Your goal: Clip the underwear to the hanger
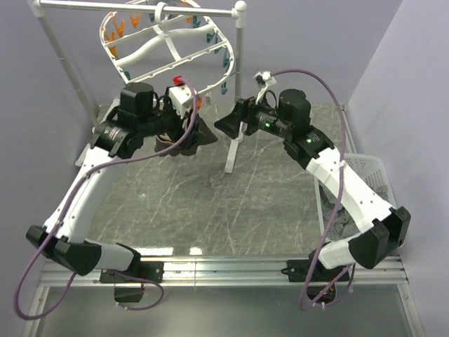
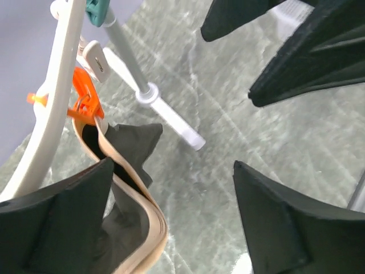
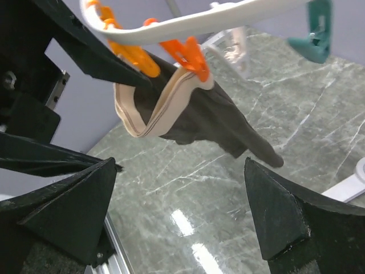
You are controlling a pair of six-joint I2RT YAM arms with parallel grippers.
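The underwear (image 1: 198, 135) hangs from the white hanger ring (image 1: 151, 49), dark cloth drooping above the table. In the left wrist view an orange clothespin (image 2: 85, 105) on the ring (image 2: 54, 108) grips the tan waistband (image 2: 142, 217), which runs down just inside my left finger. My left gripper (image 2: 171, 165) is open around it, not pinching. In the right wrist view the underwear (image 3: 217, 114) hangs from an orange clothespin (image 3: 189, 54) under the ring (image 3: 188, 23). My right gripper (image 3: 179, 162) is open and empty, just right of the cloth (image 1: 229, 125).
The white rail stand's post (image 1: 236, 84) and foot (image 2: 171, 117) stand just behind both grippers. Teal clothespins (image 3: 313, 34) dangle from the ring. A white basket (image 1: 368, 175) sits at the table's right edge. The right gripper's dark fingers (image 2: 308, 51) show close by in the left wrist view.
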